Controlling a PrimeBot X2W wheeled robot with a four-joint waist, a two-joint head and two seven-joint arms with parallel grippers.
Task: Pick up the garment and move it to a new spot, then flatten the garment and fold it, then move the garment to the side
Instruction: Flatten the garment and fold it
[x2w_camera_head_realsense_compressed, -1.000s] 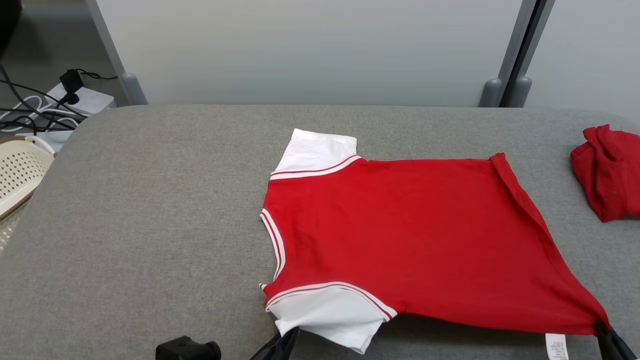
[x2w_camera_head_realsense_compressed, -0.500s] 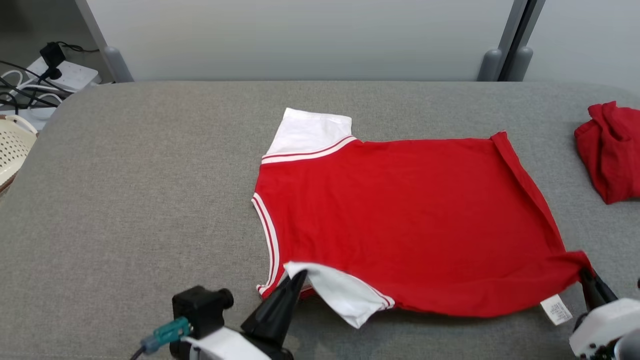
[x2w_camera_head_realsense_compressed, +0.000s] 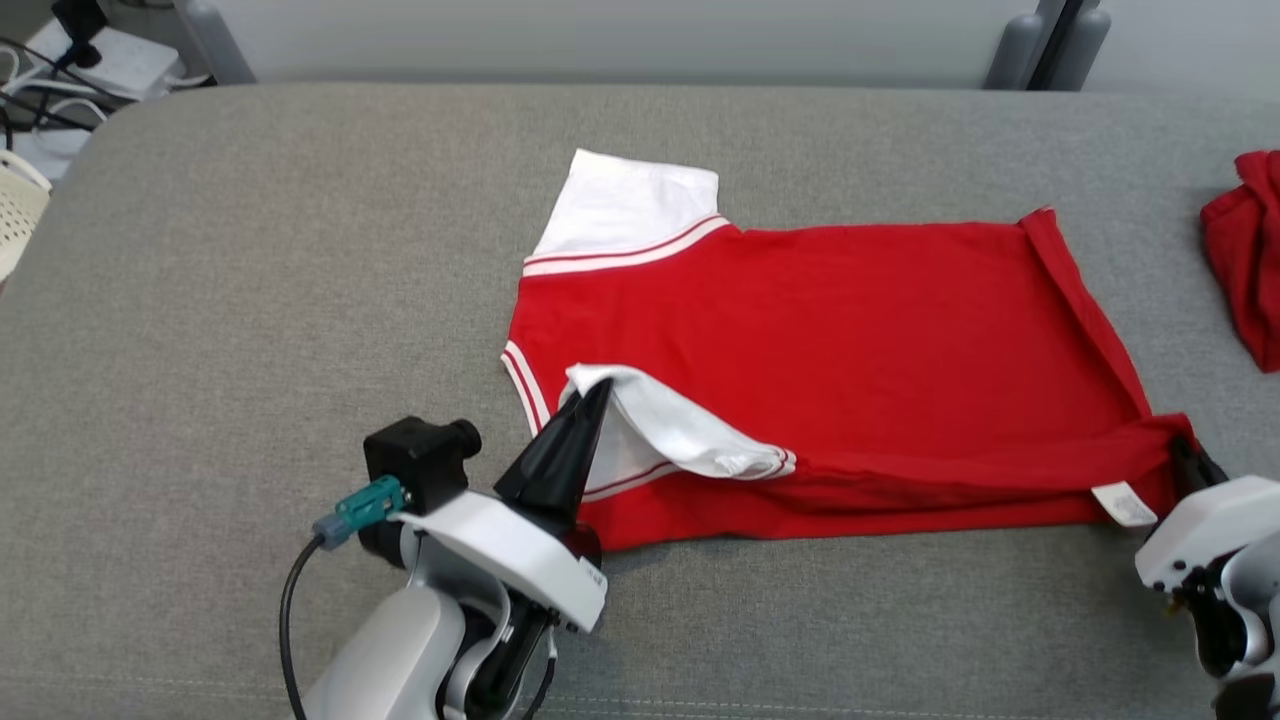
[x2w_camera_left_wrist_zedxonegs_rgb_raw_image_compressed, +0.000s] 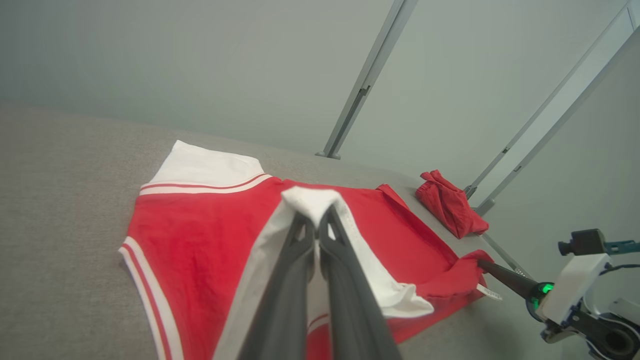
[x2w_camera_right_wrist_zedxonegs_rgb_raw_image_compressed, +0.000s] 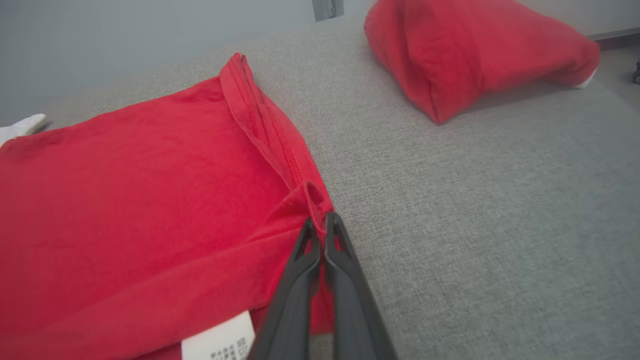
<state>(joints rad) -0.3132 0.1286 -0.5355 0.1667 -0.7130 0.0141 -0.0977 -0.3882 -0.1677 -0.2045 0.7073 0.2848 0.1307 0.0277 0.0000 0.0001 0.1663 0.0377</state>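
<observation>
Garment (x2w_camera_head_realsense_compressed: 820, 330) gripped by clenched left hand (x2w_camera_head_realsense_compressed: 600, 387) at sleeve (x2w_camera_head_realsense_compressed: 670, 435), right hand (x2w_camera_head_realsense_compressed: 1182, 452) at hem corner (x2w_camera_right_wrist_zedxonegs_rgb_raw_image_compressed: 312, 197)

A white shell (x2w_camera_head_realsense_compressed: 510, 555) caps each wrist. Beside the left arm's tapering black jaws sit a black camera block (x2w_camera_head_realsense_compressed: 420, 460), a teal plug (x2w_camera_head_realsense_compressed: 360, 503) and a black cable (x2w_camera_head_realsense_compressed: 287, 610).

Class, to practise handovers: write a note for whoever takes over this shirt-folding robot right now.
Left gripper: shut on the red shirt's near white sleeve, lifted over the body.
Right gripper: shut on the near hem corner.
Shirt: spread flat on the grey table; a bunched red garment lies at far right.
Done: flattened, first fold begun. Left: finish folding, move it aside.
</observation>
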